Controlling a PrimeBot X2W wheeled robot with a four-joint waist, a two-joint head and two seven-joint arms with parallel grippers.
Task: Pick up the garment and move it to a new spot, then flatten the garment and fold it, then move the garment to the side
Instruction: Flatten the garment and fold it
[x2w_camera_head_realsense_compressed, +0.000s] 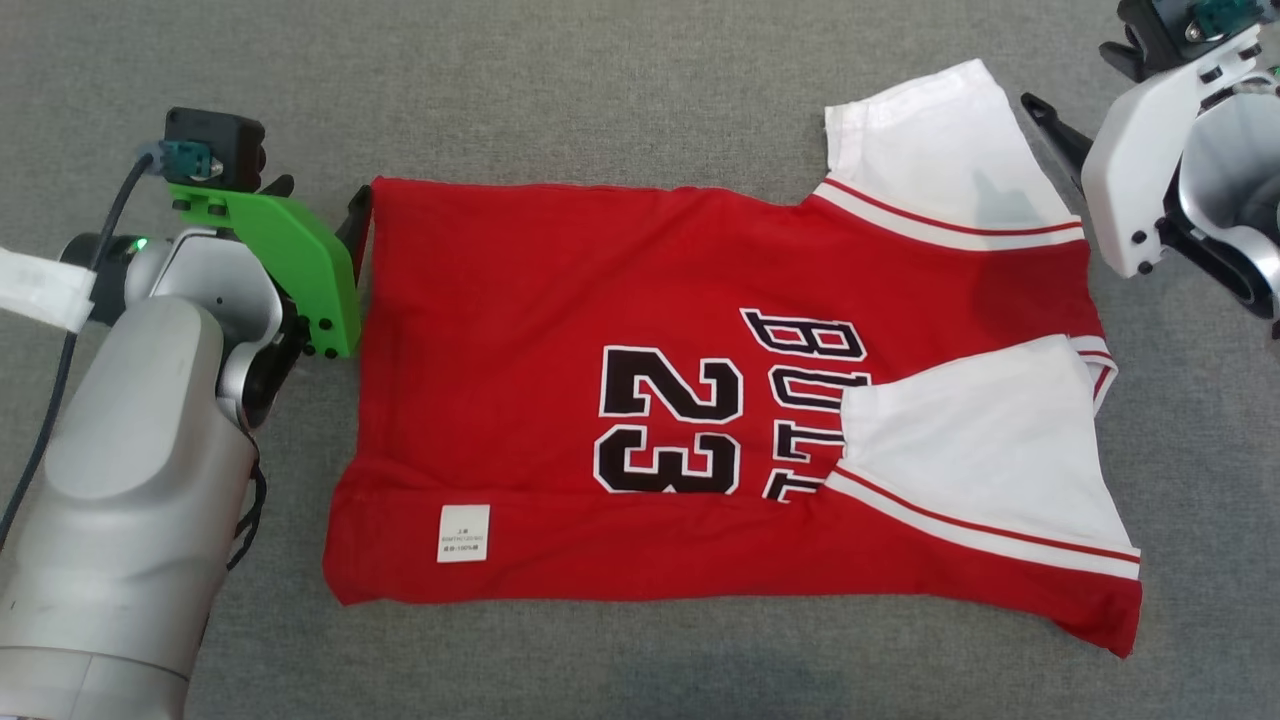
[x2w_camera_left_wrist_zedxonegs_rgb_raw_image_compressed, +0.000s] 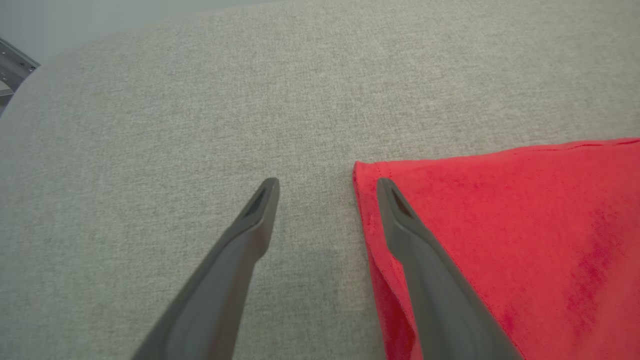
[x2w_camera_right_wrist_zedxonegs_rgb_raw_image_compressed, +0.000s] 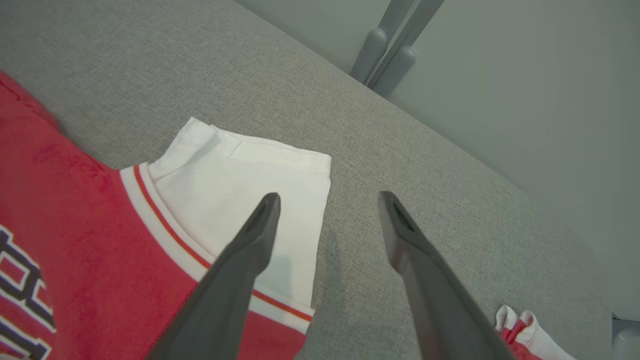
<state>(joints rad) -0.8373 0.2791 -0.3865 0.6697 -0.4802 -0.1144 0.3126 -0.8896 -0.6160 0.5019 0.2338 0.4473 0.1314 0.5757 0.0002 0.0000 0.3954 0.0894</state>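
Observation:
The garment (x2w_camera_head_realsense_compressed: 560, 330) is a red jersey with white sleeves and black "23" lettering, spread flat on the grey cloth surface (x2w_camera_head_realsense_compressed: 600, 90). One white sleeve (x2w_camera_head_realsense_compressed: 990, 450) is folded in over the chest; the other sleeve (x2w_camera_head_realsense_compressed: 930, 150) sticks out at the far right. My left gripper (x2w_camera_head_realsense_compressed: 320, 200) hovers open at the garment's far left corner. In the left wrist view, the left gripper (x2w_camera_left_wrist_zedxonegs_rgb_raw_image_compressed: 327, 187) has one finger over the red cloth (x2w_camera_left_wrist_zedxonegs_rgb_raw_image_compressed: 525, 225) and one over the grey surface. My right gripper (x2w_camera_right_wrist_zedxonegs_rgb_raw_image_compressed: 327, 200) is open astride the edge of the outer sleeve (x2w_camera_right_wrist_zedxonegs_rgb_raw_image_compressed: 250, 170).
A white care label (x2w_camera_head_realsense_compressed: 463, 533) lies near the garment's front left hem. The surface's far edge (x2w_camera_right_wrist_zedxonegs_rgb_raw_image_compressed: 450, 140) runs past the right gripper, with grey metal posts (x2w_camera_right_wrist_zedxonegs_rgb_raw_image_compressed: 390, 55) beyond it. A metal frame piece (x2w_camera_left_wrist_zedxonegs_rgb_raw_image_compressed: 12, 65) shows past the left edge.

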